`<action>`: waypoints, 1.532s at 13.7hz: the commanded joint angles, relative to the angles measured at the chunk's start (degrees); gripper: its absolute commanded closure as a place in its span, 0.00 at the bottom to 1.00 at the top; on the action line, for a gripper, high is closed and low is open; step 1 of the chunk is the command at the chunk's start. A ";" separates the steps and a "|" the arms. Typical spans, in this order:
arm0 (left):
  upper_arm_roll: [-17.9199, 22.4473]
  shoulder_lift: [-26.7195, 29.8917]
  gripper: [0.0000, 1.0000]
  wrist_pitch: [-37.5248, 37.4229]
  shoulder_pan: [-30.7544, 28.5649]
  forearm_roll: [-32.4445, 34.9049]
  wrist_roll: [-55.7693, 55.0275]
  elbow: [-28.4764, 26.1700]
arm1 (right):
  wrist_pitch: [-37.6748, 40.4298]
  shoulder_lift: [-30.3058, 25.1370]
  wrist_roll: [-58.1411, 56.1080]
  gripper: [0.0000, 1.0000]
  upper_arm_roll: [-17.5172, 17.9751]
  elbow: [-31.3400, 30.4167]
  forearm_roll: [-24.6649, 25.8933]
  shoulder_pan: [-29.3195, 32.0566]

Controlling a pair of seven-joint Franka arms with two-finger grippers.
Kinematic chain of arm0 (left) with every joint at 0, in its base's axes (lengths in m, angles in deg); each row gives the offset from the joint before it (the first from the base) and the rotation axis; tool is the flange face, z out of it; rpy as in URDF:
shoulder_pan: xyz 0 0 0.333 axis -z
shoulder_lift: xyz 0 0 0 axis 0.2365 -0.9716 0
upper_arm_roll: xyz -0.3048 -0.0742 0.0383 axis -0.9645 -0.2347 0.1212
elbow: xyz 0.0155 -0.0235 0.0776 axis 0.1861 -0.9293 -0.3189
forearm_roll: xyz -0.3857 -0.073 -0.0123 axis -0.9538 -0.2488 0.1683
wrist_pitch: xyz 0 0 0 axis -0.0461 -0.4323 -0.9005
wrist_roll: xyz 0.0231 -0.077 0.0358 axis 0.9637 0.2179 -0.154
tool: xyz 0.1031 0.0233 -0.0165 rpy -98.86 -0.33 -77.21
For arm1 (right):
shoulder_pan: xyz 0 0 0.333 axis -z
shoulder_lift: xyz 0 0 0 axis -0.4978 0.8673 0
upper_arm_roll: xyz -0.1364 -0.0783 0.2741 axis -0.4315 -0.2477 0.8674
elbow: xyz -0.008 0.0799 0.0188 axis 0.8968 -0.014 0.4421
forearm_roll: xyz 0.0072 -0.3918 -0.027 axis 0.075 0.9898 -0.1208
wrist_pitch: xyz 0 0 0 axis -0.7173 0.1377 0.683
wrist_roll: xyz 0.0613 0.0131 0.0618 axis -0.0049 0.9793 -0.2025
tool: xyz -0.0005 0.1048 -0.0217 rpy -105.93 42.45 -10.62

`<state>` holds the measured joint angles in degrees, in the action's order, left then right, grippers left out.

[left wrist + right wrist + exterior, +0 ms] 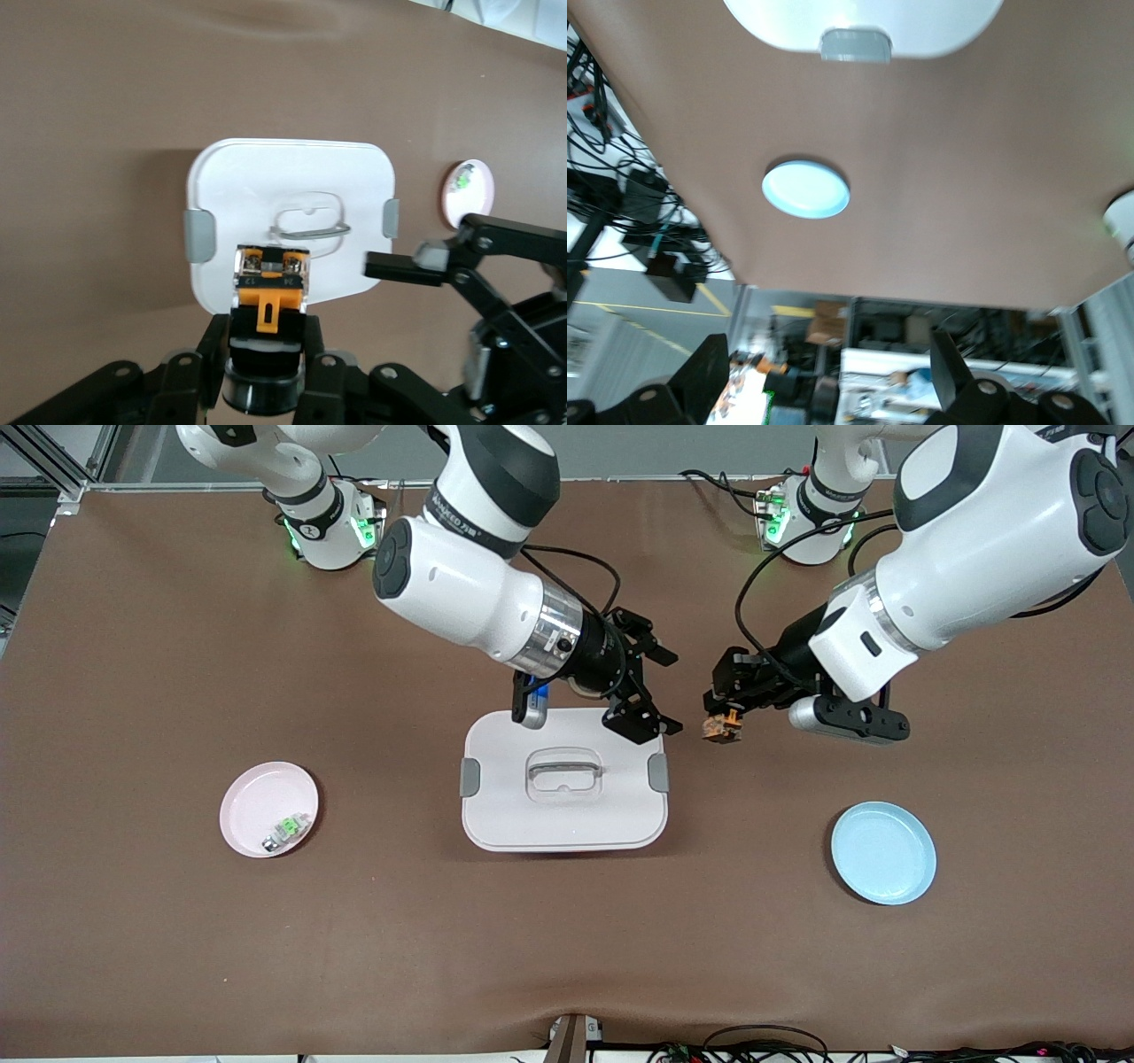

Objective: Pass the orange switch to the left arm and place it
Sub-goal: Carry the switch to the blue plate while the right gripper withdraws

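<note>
Right now my big white rounded lidded box (pixel 564 793) sits mid-counter, with the right claw (pixel 645 691) spread wide and empty over its edge. The left claw (pixel 728 707) is clamped on the tiny black-and-orange switch (pixel 722 728), in the air just beside the box toward the left arm's end. I fear the right claw could knock the box, or the left claw's grip on the switch could slip before it reaches the round pale-blue plate (pixel 883 853).

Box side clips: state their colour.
Grey, against the white box; the side clips show best in the left wrist view.
</note>
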<state>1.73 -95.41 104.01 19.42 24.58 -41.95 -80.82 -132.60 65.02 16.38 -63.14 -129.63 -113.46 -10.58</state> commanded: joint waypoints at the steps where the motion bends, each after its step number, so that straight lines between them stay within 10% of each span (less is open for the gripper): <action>1: -0.04 0.15 1.00 -3.20 -2.65 1.27 4.08 0.21 | 7.42 0.59 -10.76 0.00 0.44 2.25 0.47 2.99; 6: 0.05 -1.25 1.00 -6.46 -7.05 6.54 13.56 -0.06 | 26.05 -1.25 -37.56 0.00 0.09 2.07 2.04 11.07; 15: 0.05 -6.35 1.00 -6.64 -11.10 18.40 30.01 -1.29 | 41.28 -4.60 -75.45 0.00 0.18 1.37 31.03 18.63; 21: 0.05 -10.22 1.00 -4.27 -13.99 24.47 43.80 -1.38 | 42.52 -12.94 -100.76 0.00 0.18 -6.53 40.97 28.30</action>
<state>2.10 -104.59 98.58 6.52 47.17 -2.55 -82.53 -89.82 57.61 -77.37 -64.06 -130.38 -76.42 15.09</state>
